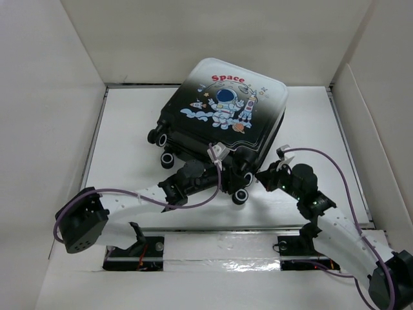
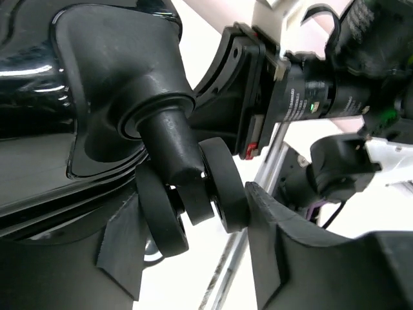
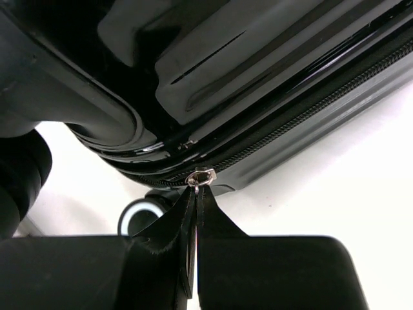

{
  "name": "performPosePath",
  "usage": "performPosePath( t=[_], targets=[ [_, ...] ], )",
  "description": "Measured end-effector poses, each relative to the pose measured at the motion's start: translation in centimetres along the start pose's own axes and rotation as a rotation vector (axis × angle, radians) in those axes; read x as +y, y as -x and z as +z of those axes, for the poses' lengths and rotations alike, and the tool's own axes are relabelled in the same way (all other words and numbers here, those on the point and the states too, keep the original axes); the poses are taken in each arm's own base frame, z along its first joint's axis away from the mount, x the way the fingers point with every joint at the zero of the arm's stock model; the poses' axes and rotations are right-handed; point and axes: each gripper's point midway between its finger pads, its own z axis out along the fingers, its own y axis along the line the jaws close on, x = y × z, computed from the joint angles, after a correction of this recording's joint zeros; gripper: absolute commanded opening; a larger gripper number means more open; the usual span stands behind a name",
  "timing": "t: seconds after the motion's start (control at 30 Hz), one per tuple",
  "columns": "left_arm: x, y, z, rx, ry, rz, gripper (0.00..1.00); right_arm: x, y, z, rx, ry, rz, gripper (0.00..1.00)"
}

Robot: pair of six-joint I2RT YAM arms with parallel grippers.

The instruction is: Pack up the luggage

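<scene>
While luggage [image 1: 226, 110] lies lid-down, print up, centre-top of overhead frame, step in hand looks like zipping. Right gripper [image 3: 195, 216] pressed together, pinching zip pull [image 3: 201, 176] mid-frame. Left gripper [image 2: 200, 236] spread either side of caster [image 2: 216, 187], likely steadying. Next: drag pull along track, case held still. Overhead hides the pinch; wrist views hide how far zip runs

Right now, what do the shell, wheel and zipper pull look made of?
Shell: hard plastic, probably; glossy black with sharp reflections. Wheel: matte black rubber or plastic, unclear which. Zipper pull: likely metal; small, silvery shine.
</scene>
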Motion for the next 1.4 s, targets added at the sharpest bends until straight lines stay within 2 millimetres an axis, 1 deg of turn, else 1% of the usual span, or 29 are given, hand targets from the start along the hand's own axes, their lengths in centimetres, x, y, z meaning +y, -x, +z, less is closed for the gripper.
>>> performPosePath(
  t=[0.07,0.13,0.37,0.4,0.43,0.47,0.5,0.6,0.63,0.7,0.73,0.77,0.83,0.87,0.93,0.97,1.03,1.1,1.17,1.23,1.33,1.4],
  targets=[
    [-0.2,0.1,0.5,0.010,0.002,-0.012,0.25,-0.1,-0.2,0.0,-0.009,-0.014,-0.005,0.00],
    [-0.5,0.1,1.3,0.027,-0.008,-0.018,0.19,0.4,-0.5,-0.2,-0.016,-0.008,-0.012,0.00],
    [-1.7,0.2,3.8,0.090,-0.040,-0.070,0.11,2.1,-1.3,-0.7,-0.044,-0.049,-0.044,0.00],
    [-1.7,0.0,4.0,0.105,-0.040,-0.079,0.11,2.2,-1.4,-0.7,-0.050,-0.071,-0.031,0.00],
    [-1.8,-0.1,4.1,0.118,-0.042,-0.089,0.11,1.8,-1.2,-0.7,-0.072,-0.108,-0.009,0.00],
    [-1.7,-0.1,4.2,0.127,-0.041,-0.100,0.11,2.1,-1.6,-0.7,-0.076,-0.109,-0.001,0.00],
    [-1.9,-0.1,4.3,0.137,-0.043,-0.112,0.11,2.0,-1.8,-0.6,-0.090,-0.134,0.015,0.00],
    [-1.8,-0.3,4.9,0.195,-0.035,-0.137,0.07,1.5,-1.9,-0.3,-0.149,-0.223,0.076,0.00],
    [-1.7,-0.1,5.2,0.206,-0.019,-0.140,0.09,1.3,-1.7,-0.2,-0.177,-0.256,0.091,0.00],
    [-1.5,0.4,5.5,0.216,-0.003,-0.150,0.16,0.7,-1.4,-0.3,-0.228,-0.300,0.102,0.00],
    [-1.3,0.6,5.6,0.216,-0.002,-0.158,0.22,0.6,-1.3,-0.4,-0.237,-0.313,0.100,0.00],
    [-1.2,0.8,5.6,0.221,-0.005,-0.169,0.36,0.6,-1.1,-0.5,-0.243,-0.320,0.095,0.00],
    [-1.3,1.4,5.4,0.232,-0.014,-0.192,0.56,0.9,-0.7,-0.7,-0.252,-0.324,0.070,0.00],
    [-1.2,1.7,5.3,0.240,-0.014,-0.197,0.73,1.0,-0.8,-0.8,-0.251,-0.323,0.052,0.00],
    [-1.7,2.5,5.2,0.243,-0.035,-0.189,0.85,1.6,-0.7,-1.0,-0.253,-0.301,0.033,0.00],
    [-1.9,2.8,5.2,0.243,-0.045,-0.191,0.88,1.7,-0.5,-1.1,-0.261,-0.299,0.028,0.00],
    [-1.9,3.2,4.9,0.244,-0.069,-0.210,0.83,1.6,-0.5,-1.1,-0.281,-0.299,0.031,0.00],
    [-1.6,3.7,4.8,0.244,-0.086,-0.239,0.75,1.4,-0.7,-0.9,-0.305,-0.302,0.033,0.00],
    [-1.1,4.3,5.0,0.241,-0.107,-0.266,0.73,1.5,-0.7,-0.6,-0.317,-0.299,0.021,0.00],
    [-1.1,4.8,5.6,0.252,-0.128,-0.279,0.73,1.4,-0.6,-0.3,-0.325,-0.313,-0.006,0.00],
    [-1.5,6.2,7.1,0.272,-0.162,-0.287,0.73,0.8,-0.7,0.1,-0.327,-0.353,-0.064,0.00],
    [-2.2,7.4,8.0,0.300,-0.190,-0.295,0.73,0.7,-0.7,0.5,-0.331,-0.367,-0.093,0.00]
  ],
)
